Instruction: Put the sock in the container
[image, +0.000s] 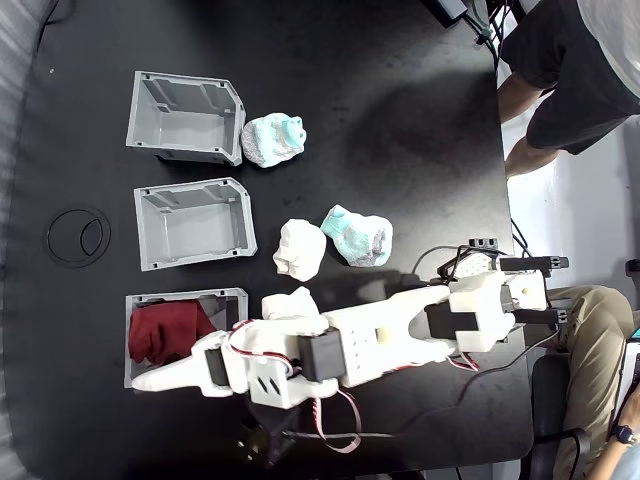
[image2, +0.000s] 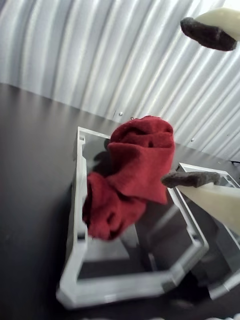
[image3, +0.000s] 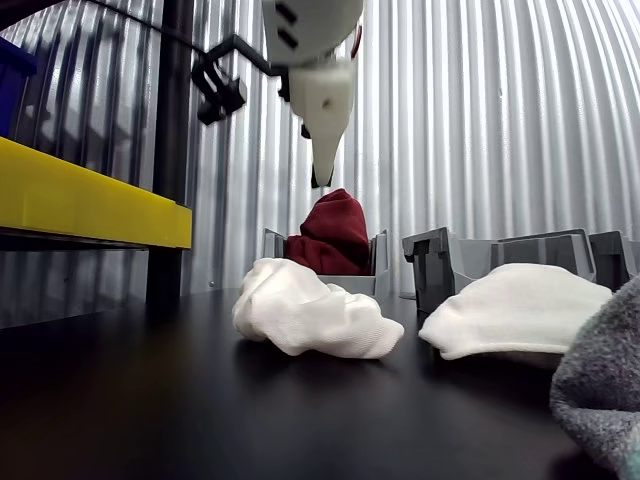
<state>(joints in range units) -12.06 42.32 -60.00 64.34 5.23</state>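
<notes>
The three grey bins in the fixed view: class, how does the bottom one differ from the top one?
The bottom bin holds a dark red sock; the top bin holds nothing. The arm's open fingers hover beside the bottom bin; a white-and-mint sock lies beside the top bin. Both are grey and share one shape.

sock (image: 165, 333): dark red, plain knit
container (image: 232, 296): grey plastic, same grey as the two other bins (image: 190, 224)
gripper (image2: 202, 102): cream-white fingers, dark brown-grey pads (image2: 207, 34)
arm (image: 380, 340): white shells, black motors, red and white wires
loose socks: two white (image: 299, 247), two white with mint (image: 357, 235)
table (image: 380, 110): matt black
back wall (image3: 500, 110): silver-grey, vertical ribs
shelf (image3: 90, 205): yellow edge, black post
</notes>
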